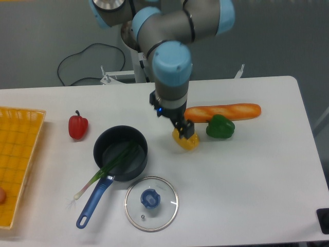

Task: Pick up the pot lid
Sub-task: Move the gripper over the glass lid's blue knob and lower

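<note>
My gripper point(171, 118) hangs over the middle of the table, its two dark fingers apart and nothing between them. The pot lid point(165, 212) is a round, clear glass disc with a metal rim, lying flat near the front edge with its blue knob point(150, 198) facing up. In the picture the fingers are above and slightly right of the knob, well separated from it. No part of the lid is covered by the arm.
Left of the lid, a black pan point(99, 149) with a blue handle holds a green leek point(115, 160). A yellow pepper point(189, 143), green pepper point(220, 127) and orange baguette point(241, 111) lie near the gripper. Farther left are a red pepper point(78, 127) and yellow crate point(19, 135).
</note>
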`<action>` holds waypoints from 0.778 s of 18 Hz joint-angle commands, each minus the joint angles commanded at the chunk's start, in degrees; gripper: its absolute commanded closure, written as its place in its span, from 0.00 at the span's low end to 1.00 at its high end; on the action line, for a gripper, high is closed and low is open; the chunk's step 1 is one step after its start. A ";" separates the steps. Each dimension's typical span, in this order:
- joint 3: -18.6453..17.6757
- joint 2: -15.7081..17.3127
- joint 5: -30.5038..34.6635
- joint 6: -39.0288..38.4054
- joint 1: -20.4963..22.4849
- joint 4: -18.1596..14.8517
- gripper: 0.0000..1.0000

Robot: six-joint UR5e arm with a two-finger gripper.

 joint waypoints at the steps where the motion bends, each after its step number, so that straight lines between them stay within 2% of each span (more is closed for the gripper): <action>1: 0.70 -0.79 -0.09 0.61 -0.26 0.17 0.00; 6: 1.59 -4.92 -1.93 1.23 -1.67 7.37 0.00; 9: 1.59 -5.46 -4.30 0.88 -1.59 7.74 0.00; 14: 1.85 -7.04 -4.74 0.62 -1.67 7.82 0.00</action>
